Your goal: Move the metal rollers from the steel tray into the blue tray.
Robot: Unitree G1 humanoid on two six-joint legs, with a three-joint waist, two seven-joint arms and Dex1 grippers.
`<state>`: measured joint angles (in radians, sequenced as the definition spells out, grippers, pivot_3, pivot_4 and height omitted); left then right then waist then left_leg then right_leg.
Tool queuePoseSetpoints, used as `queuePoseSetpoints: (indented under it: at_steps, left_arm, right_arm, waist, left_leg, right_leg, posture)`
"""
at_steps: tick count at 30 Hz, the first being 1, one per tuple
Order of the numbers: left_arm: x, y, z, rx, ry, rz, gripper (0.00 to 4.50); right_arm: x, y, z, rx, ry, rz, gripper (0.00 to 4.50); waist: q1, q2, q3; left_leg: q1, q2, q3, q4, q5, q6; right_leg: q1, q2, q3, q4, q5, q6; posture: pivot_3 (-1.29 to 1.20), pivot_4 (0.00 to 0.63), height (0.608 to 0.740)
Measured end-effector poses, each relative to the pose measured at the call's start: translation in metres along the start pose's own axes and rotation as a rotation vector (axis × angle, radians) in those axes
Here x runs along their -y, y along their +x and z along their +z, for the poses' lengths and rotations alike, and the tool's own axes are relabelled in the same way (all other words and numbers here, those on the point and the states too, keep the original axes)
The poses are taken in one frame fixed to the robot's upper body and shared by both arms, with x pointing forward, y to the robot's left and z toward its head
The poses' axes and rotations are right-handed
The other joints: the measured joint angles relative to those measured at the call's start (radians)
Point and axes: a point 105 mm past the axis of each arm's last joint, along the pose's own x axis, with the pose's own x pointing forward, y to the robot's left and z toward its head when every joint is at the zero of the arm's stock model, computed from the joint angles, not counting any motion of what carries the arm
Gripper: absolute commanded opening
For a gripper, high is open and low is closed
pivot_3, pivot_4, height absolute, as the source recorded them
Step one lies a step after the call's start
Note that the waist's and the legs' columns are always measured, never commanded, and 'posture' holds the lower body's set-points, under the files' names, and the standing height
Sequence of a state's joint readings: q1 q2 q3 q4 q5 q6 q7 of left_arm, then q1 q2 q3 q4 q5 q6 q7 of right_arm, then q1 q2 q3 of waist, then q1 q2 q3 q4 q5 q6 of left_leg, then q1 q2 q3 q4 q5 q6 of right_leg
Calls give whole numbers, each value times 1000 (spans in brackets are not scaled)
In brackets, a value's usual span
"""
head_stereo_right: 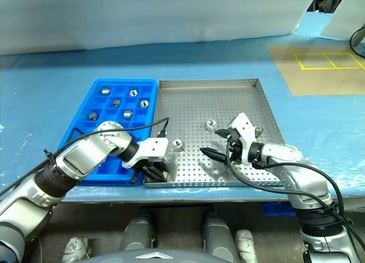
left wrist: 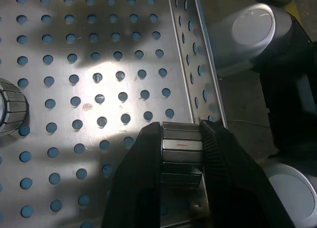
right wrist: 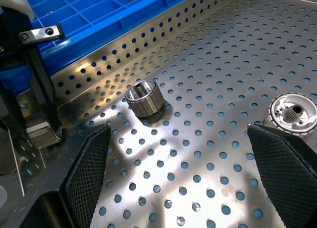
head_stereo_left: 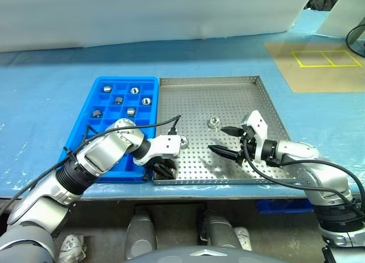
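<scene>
The steel tray (head_stereo_left: 228, 97) lies on the blue table, with the blue tray (head_stereo_left: 125, 79) touching its left side. My left gripper (head_stereo_left: 162, 170) is at the steel tray's near left corner, shut on a metal roller (left wrist: 182, 154) that lies sideways between its fingers just above the perforated floor. Three more rollers lie loose on the steel tray, one (head_stereo_left: 183, 141) beside my left wrist, one (head_stereo_left: 214, 122) nearer the middle and one behind my right gripper. My right gripper (head_stereo_left: 225, 140) hovers open over the tray's middle, holding nothing. Several rollers (head_stereo_left: 118, 100) sit in the blue tray's far compartments.
The steel tray's raised near rim (left wrist: 203, 74) runs close beside the held roller. A brown mat with yellow tape squares (head_stereo_left: 322, 59) lies at the far right. The table's front edge is just below both trays.
</scene>
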<state>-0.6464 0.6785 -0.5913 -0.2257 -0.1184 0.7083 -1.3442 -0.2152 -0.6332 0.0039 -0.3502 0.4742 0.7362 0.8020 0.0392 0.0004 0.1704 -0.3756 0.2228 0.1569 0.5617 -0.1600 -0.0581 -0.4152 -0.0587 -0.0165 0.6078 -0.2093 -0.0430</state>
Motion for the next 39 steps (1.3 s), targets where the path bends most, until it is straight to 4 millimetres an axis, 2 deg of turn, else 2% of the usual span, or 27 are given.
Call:
queuePoseSetpoints:
  at_steps: [7, 10, 13, 16, 20, 28, 32, 39]
  left_arm:
    - [-2, 0, 0, -2, -1, 17, 812]
    - [-8, 4, 6, 32, -36, 55, 812]
    - [-23, 2, 13, 79, -85, 139, 812]
    - [-44, -7, 18, 138, -150, 283, 812]
    - [-57, -23, 20, 212, -250, 420, 812]
    - [-40, -56, 23, 394, -481, 583, 812]
    - [-34, -77, 10, 456, -627, 737, 812]
    - [-21, -84, -1, 558, -800, 832, 812]
  right_arm:
    - [2, 1, 1, 4, -4, -3, 4500]
    - [3, 2, -1, 2, 0, -3, 4500]
    - [2, 2, 0, 7, -6, 2, 4500]
    - [2, 2, -1, 7, -7, 4, 4500]
    - [2, 3, -2, 3, -2, 10, 4500]
    - [3, 14, -1, 6, -6, 49, 4500]
    - [4, 20, -2, -6, -12, 79, 4500]
    - [5, 34, 6, 1, -38, 147, 4500]
  waist:
    - [-1, 0, 0]
    - [1, 0, 0]
    - [2, 0, 0]
    - [1, 0, 0]
    - [-1, 0, 0]
    - [4, 0, 0]
    - [6, 0, 0]
    - [20, 0, 0]
  left_leg:
    - [0, 0, 0, 0, 0, 0]
    - [0, 0, 0, 0, 0, 0]
    - [0, 0, 0, 1, 0, 0]
    - [-1, 0, 0, 0, 0, 0]
    - [-1, 0, 0, 0, 0, 0]
    - [-3, 0, -1, 1, 0, 1]
    - [-4, 0, -2, 1, 0, 1]
    - [-7, 1, -5, 1, -1, 3]
  right_leg:
    - [0, 0, 0, 0, 0, 0]
    - [1, 0, 0, 0, 0, 0]
    - [0, 0, 0, 0, 0, 0]
    - [0, 0, 0, 0, 0, 0]
    - [-1, 0, 0, -1, 0, 0]
    - [-2, 0, -2, -1, 0, 0]
    - [-2, 0, -3, -1, 0, 0]
    - [-3, 0, -6, -2, 0, 0]
  posture:
    - [-198, 150, 740]
    - [-198, 150, 740]
    - [-185, 150, 740]
    - [-173, 150, 740]
    - [-143, 150, 740]
    - [-66, 150, 740]
    - [-2, 150, 740]
    - [82, 150, 740]
